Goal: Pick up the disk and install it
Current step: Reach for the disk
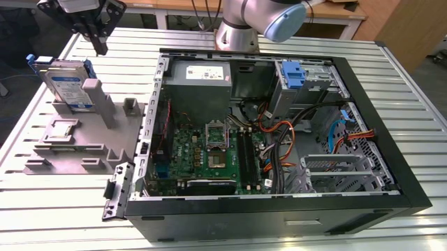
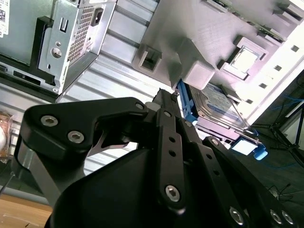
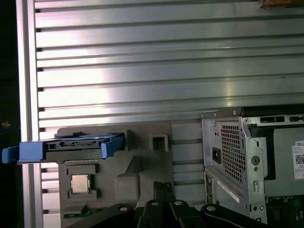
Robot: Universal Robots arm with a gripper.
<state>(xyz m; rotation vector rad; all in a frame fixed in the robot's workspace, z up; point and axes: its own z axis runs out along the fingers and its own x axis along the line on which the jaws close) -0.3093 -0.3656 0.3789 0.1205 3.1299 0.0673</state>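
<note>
Black gripper [image 1: 100,48], fingers pressed together and empty, is hovering over the blue-railed silver-grey metal disk [image 1: 68,86]. The disk is standing on edge in the grey plastic fixture [image 1: 91,149], exterior view's left. Likely stiff, heavyish, shock-sensitive; pinch across its flat faces.

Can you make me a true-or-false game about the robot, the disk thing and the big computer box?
1. The robot's black hand is holding the silver-grey metal disk with blue side rails. False: the hand hangs near the disk, apart from it, and grips nothing.
2. The disk stands upright in the grey plastic holder. True.
3. The black computer case is closed up. False: its side is open and the green circuit board shows.
4. A small square silver chip lies on the holder. True.
</note>
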